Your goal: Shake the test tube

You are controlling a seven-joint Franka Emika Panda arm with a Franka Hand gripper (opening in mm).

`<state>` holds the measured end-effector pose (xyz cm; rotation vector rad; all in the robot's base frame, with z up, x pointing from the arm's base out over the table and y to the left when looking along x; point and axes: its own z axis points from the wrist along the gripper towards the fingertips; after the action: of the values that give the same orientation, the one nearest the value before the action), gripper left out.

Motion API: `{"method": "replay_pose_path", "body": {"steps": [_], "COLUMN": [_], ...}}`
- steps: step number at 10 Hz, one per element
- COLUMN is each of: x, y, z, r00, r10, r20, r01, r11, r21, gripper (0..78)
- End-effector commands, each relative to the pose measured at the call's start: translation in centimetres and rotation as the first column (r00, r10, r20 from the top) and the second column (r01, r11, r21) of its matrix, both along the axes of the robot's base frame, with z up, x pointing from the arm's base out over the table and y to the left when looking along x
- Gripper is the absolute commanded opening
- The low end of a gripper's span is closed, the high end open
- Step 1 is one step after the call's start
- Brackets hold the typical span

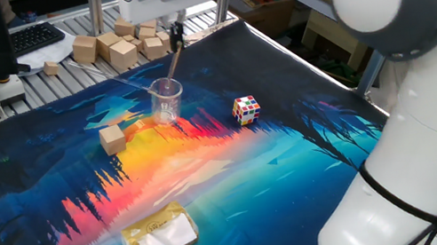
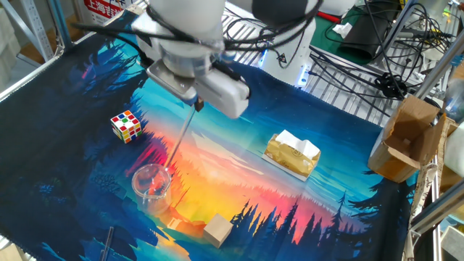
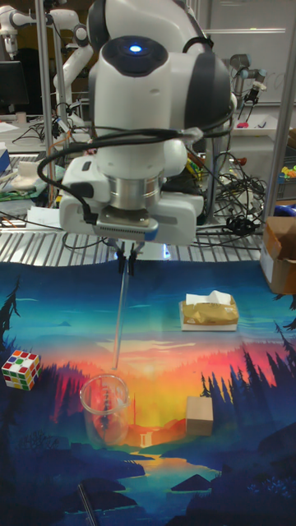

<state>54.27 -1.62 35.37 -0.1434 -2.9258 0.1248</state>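
A: Tall fixed view first: you are looking at the painted mat [image 3: 49, 444] covering the table, with the gripper [image 3: 125, 263] hanging over its middle.

B: Is it gripping anything?

A: Yes, you are seeing its fingers clamped on the top end of the test tube [image 3: 120, 316], which is hanging nearly upright, its lower tip just above the rim of the beaker [image 3: 105, 408] and clear of it.

B: What else are you showing me?

A: In the other fixed view, the tissue pack [image 2: 292, 154] is sitting to the right, well apart from the tube. The wooden block [image 2: 217, 230] is lying just beside the beaker, and the colour cube [image 2: 126, 126] is resting on the beaker's far side.
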Motion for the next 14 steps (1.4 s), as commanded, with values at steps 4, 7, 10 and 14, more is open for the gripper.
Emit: {"method": "replay_pose_path", "body": {"steps": [4,7,10,14], "x": [3.5,-0.7,-2.1,-0.2], "y": [0.6,1.9,-0.1,-2.2], "z": [-2.5,-1.5,-0.6,-1.5], "r00": [1.0,1.0,1.0,0.996], "r10": [0.008,-0.022,0.023,0.069], "r20": [0.026,0.018,0.013,0.057], "r01": [-0.008,0.023,-0.023,-0.068], "r11": [1.0,1.0,1.0,0.998], "r21": [0.0,-0.015,-0.015,-0.016], "gripper": [1.1,1.1,1.1,1.1]}}
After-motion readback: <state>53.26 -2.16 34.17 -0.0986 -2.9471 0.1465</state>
